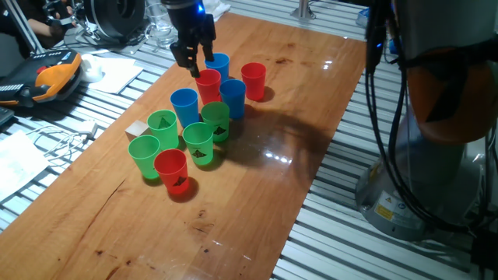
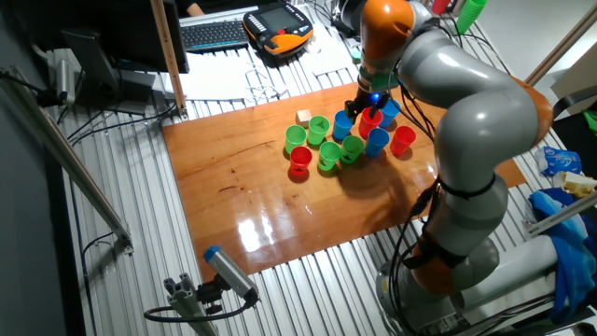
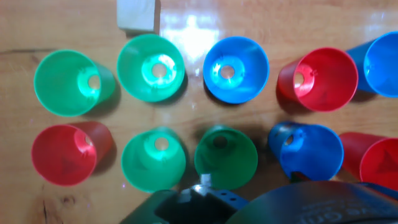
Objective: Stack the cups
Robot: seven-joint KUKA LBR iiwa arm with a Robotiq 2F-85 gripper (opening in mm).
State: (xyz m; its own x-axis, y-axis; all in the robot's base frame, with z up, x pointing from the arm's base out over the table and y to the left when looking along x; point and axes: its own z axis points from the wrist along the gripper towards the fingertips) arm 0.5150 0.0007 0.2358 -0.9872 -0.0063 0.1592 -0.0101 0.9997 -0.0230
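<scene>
Ten small cups stand upright and apart in a loose cluster on the wooden table [image 1: 257, 202]. In one fixed view they are green [image 1: 144, 154], [image 1: 163, 126], [image 1: 198, 141], [image 1: 215, 118], blue [image 1: 184, 105], [image 1: 233, 97], [image 1: 219, 64] and red [image 1: 171, 169], [image 1: 208, 84], [image 1: 254, 78]. My gripper [image 1: 194, 62] hangs just above the far red cup [image 2: 371, 119], its jaws apart and empty. The hand view looks down into the cups, with the red cup [image 3: 318, 78] at the right. My fingers show at the bottom there.
A small wooden cube [image 1: 138, 130] sits beside the green cups, also in the hand view [image 3: 137, 14]. Clear glassware [image 1: 161, 31] and an orange teach pendant [image 1: 47, 78] lie past the table's left edge. The robot base [image 1: 436, 155] stands off the right edge.
</scene>
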